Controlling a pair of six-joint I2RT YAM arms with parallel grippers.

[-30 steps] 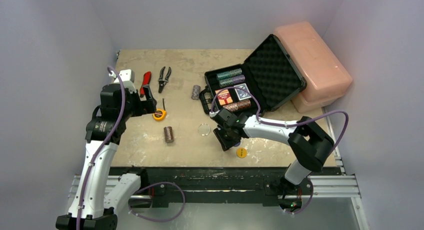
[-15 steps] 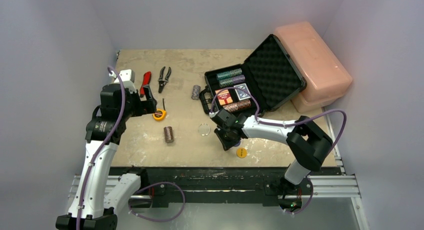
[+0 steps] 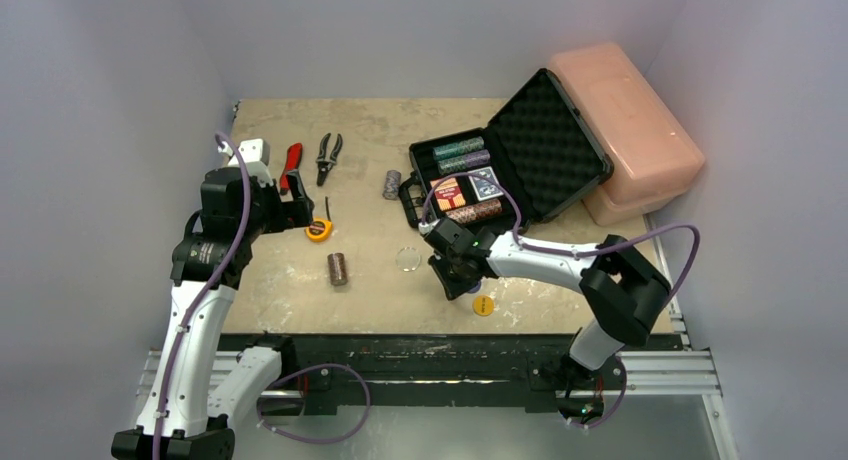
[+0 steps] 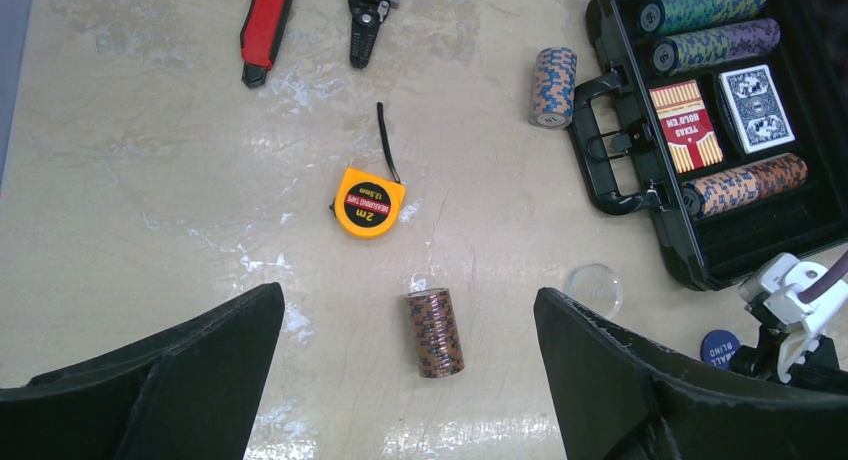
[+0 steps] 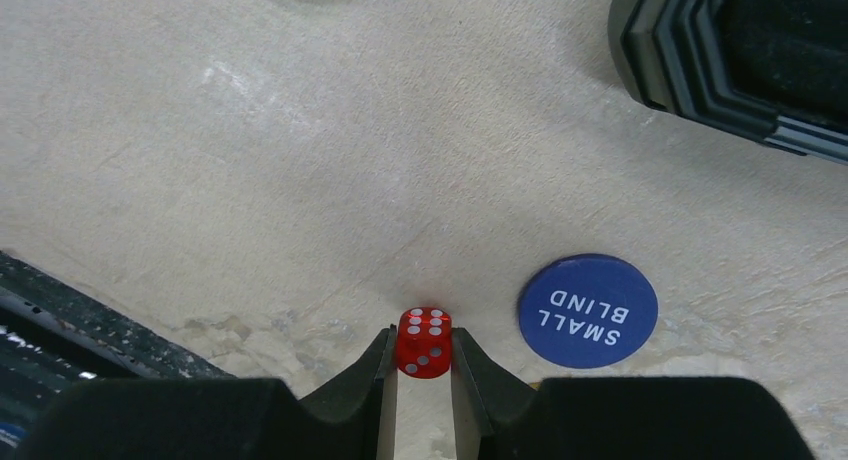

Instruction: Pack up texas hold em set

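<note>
The black briefcase (image 3: 560,145) lies open at the right with chip stacks and red and blue decks inside. My right gripper (image 5: 424,352) is shut on the red die (image 5: 425,341) just above the table, next to the blue SMALL BLIND button (image 5: 588,310). In the top view the right gripper (image 3: 457,283) is near a yellow button (image 3: 483,305). A brown chip stack (image 4: 434,332) lies between my open left gripper's fingers (image 4: 180,380), well below them. Another chip stack (image 4: 553,86) lies by the case handle. A clear round button (image 4: 593,287) lies nearby.
A yellow tape measure (image 4: 369,201), red-handled cutters (image 4: 267,25) and pliers (image 4: 367,15) lie at the left. The pink plastic box (image 3: 630,130) stands behind the case lid. The table's front edge (image 3: 440,335) is close to the right gripper.
The right gripper has closed further near the yellow button. The left arm has not moved.
</note>
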